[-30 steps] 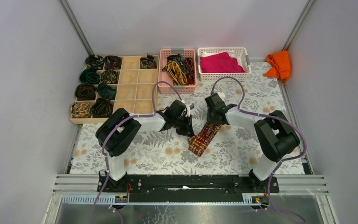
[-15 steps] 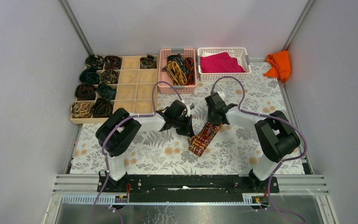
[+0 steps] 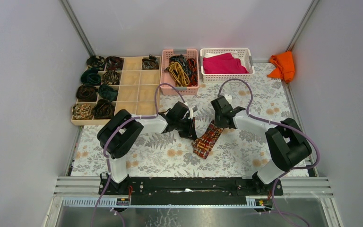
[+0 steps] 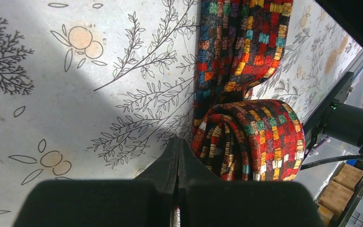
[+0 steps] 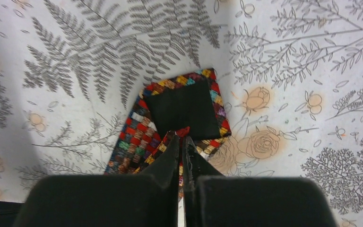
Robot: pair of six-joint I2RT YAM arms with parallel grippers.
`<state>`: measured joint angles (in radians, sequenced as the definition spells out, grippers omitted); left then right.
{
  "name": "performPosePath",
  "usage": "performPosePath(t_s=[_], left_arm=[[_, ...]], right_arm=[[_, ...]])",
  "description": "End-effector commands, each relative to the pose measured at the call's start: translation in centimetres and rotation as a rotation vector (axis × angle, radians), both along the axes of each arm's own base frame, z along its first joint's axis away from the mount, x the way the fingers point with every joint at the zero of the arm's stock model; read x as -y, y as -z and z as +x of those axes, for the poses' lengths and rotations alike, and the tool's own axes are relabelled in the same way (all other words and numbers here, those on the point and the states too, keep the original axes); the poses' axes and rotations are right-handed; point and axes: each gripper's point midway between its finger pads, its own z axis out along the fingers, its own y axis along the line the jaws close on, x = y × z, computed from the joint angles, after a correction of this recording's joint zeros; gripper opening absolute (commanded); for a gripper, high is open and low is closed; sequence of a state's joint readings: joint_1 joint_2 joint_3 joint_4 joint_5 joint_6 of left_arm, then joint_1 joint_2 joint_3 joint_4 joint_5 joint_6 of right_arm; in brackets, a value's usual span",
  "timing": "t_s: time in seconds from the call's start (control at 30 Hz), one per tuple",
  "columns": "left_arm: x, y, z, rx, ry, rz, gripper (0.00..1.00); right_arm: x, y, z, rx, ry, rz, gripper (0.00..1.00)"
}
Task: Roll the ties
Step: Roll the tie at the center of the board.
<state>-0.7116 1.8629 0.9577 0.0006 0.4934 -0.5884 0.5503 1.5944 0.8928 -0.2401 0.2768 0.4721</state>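
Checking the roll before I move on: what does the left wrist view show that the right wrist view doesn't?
Only left wrist: the rolled coil of the tie, lying right beside the shut left pincer. Only right wrist: the tie's flat end, underside up and showing its black lining, with the right pincer shut on the fabric's edge. Both: the same red-orange checked tie on the floral table cover.
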Motion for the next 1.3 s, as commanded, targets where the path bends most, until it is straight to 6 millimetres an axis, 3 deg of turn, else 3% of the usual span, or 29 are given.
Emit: performPosePath(t_s=[0.0,0.1,0.2,0.3,0.6,1.27], left_arm=[[-0.9,1.7,-1.1,-0.029,0.030,0.033,0.00],[-0.9,1.5,-1.1,-0.025,0.033,0.029,0.00],[-0.7,1.3,-1.2,-0.024,0.041,0.018,0.00],[-0.5,0.9,-1.2,-0.023,0.045,0.005,0.00],[-0.1,-0.4,-0.6,0.000,0.035,-0.009,0.03],[-0.2,-3.9,1.5,0.087,-0.014,0.022,0.52]], right_arm=[[1.2,0.9,-0.7,-0.033,0.033,-0.045,0.01],[1.3,1.0,-0.7,-0.036,0.034,-0.051,0.09],[1.2,0.6,-0.4,-0.022,0.029,-0.046,0.31],[1.0,-0.3,-0.1,0.008,0.022,-0.029,0.40],[0.2,-3.0,0.4,0.100,-0.012,0.030,0.41],[-1.3,-5.5,-0.4,0.159,-0.076,0.158,0.42]])
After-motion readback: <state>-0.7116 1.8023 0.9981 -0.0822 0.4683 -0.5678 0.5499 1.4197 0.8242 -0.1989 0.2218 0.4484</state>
